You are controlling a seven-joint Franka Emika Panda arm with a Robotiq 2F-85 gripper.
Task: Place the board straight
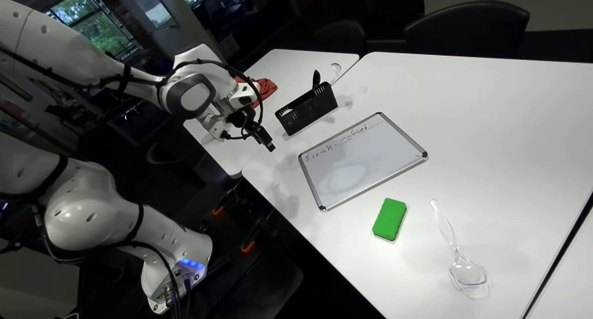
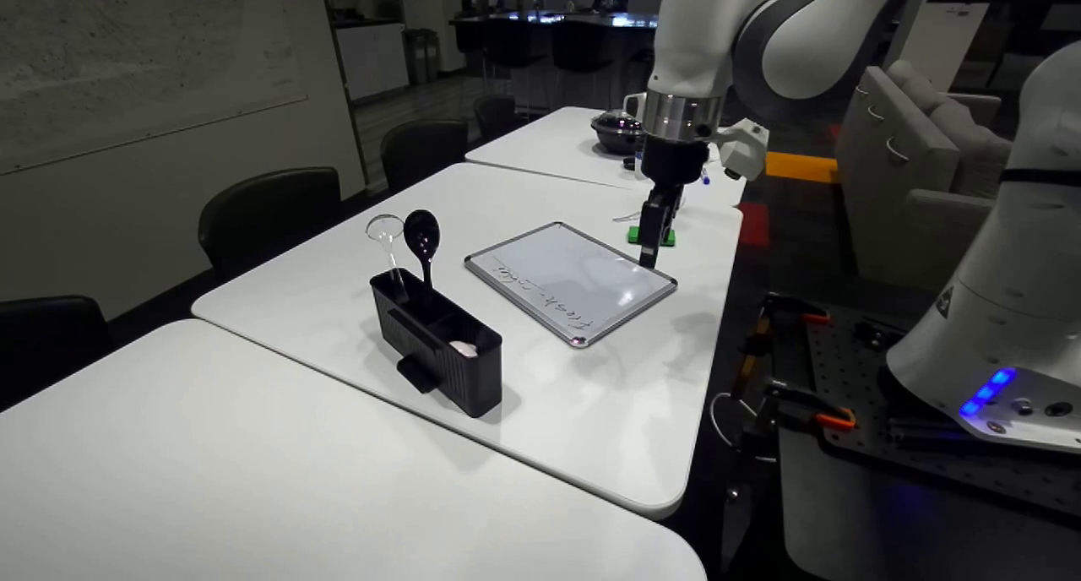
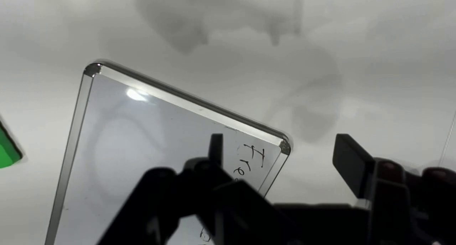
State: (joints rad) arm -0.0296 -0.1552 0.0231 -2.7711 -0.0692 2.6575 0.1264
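Note:
The board [image 1: 366, 163] is a white rectangle with a silver frame and dark corners. It lies flat on the white table, turned at an angle to the table's edges, and also shows in an exterior view [image 2: 583, 273]. Handwriting runs along one long side. In the wrist view the board [image 3: 142, 159] fills the lower left, partly hidden by the fingers. My gripper [image 3: 281, 145] is open and empty, its fingertips wide apart with a board corner between them in the picture. It hovers above the table near that corner, in both exterior views [image 1: 270, 146] [image 2: 649, 256].
A green block [image 1: 389, 219] lies beside the board, also at the wrist view's left edge [image 3: 8, 150]. A clear spoon [image 1: 467, 272] lies beyond it. A black holder [image 2: 439, 344] with upright spoons stands beside the board's written side. A red cloth [image 1: 266, 88] lies behind the gripper.

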